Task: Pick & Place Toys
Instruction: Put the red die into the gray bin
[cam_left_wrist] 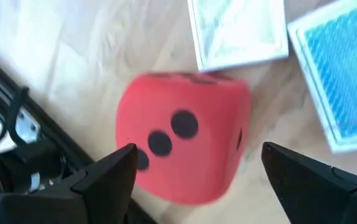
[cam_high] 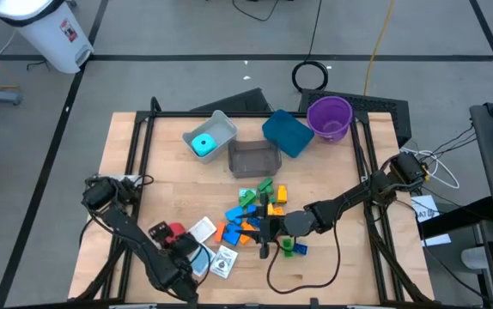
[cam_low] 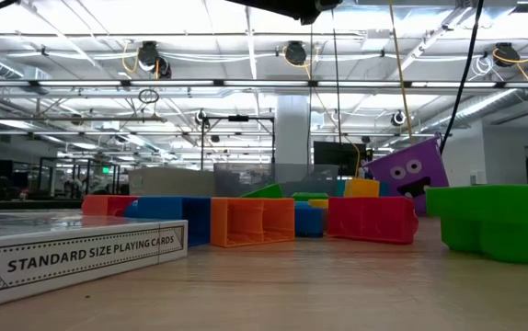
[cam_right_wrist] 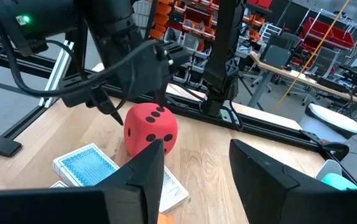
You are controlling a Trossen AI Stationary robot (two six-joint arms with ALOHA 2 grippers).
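The left gripper (cam_left_wrist: 194, 171) hangs over the near-left part of the counter (cam_high: 161, 172), and its fingers (cam_left_wrist: 107, 177) stand spread above the red die (cam_left_wrist: 185, 143). In the left wrist view the die sits between the two tips, with a clear gap only on the right, so it is bracketed but not pinched. As a cube it has no long axis to line up with; what the coming move turns on, I judge, is simply that the fingers must go down astride two opposite faces before they close. The left arm is plainly the nearer one to this toy.

The right gripper (cam_right_wrist: 197, 165) hovers over the pile of building bricks (cam_high: 259, 215) in the middle of the counter, its fingers part-open and holding nothing that shows. In its wrist view it looks across at the die and the left arm's fingers above it.

Card packs lie just beside the die — a blue-backed card pack (cam_left_wrist: 343, 68) and a pale card pack (cam_left_wrist: 237, 31) — both cut off by the edge of the left wrist view. The fingertips are well clear of the counter. From above, the left wrist covers part of the die. The cyan die (cam_high: 202, 143) sits in the grey bin (cam_high: 221, 127), well apart.
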